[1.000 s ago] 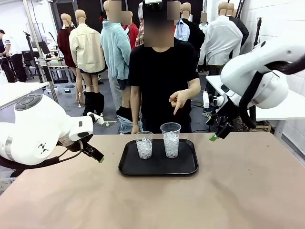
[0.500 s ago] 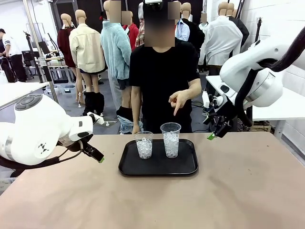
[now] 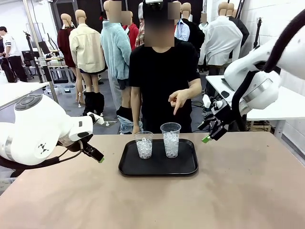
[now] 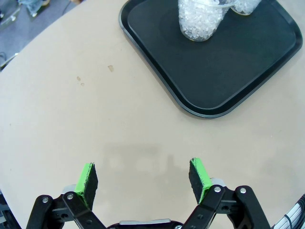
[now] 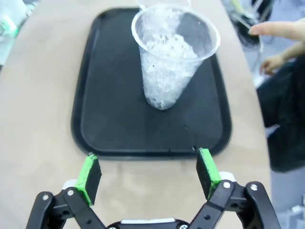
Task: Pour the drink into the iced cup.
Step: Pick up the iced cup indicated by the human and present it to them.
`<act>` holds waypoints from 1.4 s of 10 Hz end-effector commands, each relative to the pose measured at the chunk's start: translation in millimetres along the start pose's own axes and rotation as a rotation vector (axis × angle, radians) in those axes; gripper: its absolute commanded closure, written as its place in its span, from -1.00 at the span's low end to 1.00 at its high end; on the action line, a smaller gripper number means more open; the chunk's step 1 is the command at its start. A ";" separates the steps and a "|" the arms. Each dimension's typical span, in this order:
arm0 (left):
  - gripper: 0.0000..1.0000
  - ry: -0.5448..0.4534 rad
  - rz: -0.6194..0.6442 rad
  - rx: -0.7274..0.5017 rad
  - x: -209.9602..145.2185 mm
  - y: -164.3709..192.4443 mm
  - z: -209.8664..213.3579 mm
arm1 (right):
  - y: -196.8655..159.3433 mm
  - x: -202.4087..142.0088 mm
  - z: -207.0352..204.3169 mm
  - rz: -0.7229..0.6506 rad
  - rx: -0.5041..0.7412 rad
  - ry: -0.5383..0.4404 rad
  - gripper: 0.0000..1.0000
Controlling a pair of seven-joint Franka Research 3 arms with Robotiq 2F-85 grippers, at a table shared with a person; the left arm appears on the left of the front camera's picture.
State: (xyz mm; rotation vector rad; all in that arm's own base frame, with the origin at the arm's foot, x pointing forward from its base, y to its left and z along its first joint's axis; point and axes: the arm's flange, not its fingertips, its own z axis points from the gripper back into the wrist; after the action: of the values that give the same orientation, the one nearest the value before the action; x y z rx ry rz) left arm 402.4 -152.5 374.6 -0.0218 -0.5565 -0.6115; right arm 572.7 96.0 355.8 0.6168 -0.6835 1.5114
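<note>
An iced cup [image 3: 170, 139], the taller of two clear cups packed with ice, is pictured straight ahead of the right jaws, standing upright on a black tray [image 3: 158, 167]. In the right wrist view the cup is framed midway between the two green pads [image 5: 89, 174] and well apart from them, with the tray's nearest rim seen by the pad tips. A shorter cup [image 3: 144, 144], also filled with ice, is set just beside the taller one on the tray, on the side away from the right jaws and towards the left jaws.

The right jaws are spread wide with nothing held, and are hung above the tan surface [image 3: 238, 191] off the tray's far right corner. The left jaws are likewise spread wide and empty, and are kept low over the surface. From them, the tray is found ahead and to the right, and the shorter cup farther off in the same direction, well apart from the pads.

Beyond the cups, a person's hand [image 3: 178, 101] is held above the taller cup, one finger pointed down at it. The person, dressed in a black top, is stationed at the far edge of the surface.
</note>
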 end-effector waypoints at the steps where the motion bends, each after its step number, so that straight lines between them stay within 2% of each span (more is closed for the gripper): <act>1: -1.00 -0.002 0.003 0.001 -0.1 1.2 0.7 | -28.0 -18.2 -22.8 0.018 0.088 -0.106 -1.00; 3: -1.00 -0.002 0.003 0.001 -0.1 1.2 0.7 | -39.2 -24.9 -58.4 0.058 0.197 -0.198 -1.00; 4: -1.00 -0.002 0.003 0.001 -0.1 1.2 0.7 | -39.3 -22.0 -79.5 0.005 0.184 -0.233 -1.00; 6: -1.00 -0.002 0.003 0.001 -0.1 1.2 0.7 | -30.6 -15.4 -106.0 0.010 0.083 -0.253 -1.00; 8: -1.00 -0.002 0.003 0.001 -0.1 1.2 0.7 | -24.1 -18.7 -116.3 -0.025 -0.024 -0.261 -1.00; 11: -1.00 -0.002 0.003 0.001 -0.1 1.2 0.7 | -23.6 -18.7 -124.1 -0.002 -0.046 -0.277 -1.00; 14: -1.00 -0.002 0.003 0.001 -0.1 1.2 0.7 | -24.1 -15.2 -131.2 -0.001 0.009 -0.300 -1.00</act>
State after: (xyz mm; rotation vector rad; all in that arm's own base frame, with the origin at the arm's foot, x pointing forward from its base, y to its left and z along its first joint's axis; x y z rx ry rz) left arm 402.4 -152.6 374.6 -0.0215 -0.5565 -0.6115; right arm 604.0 180.4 261.2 0.8505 -0.8835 1.4307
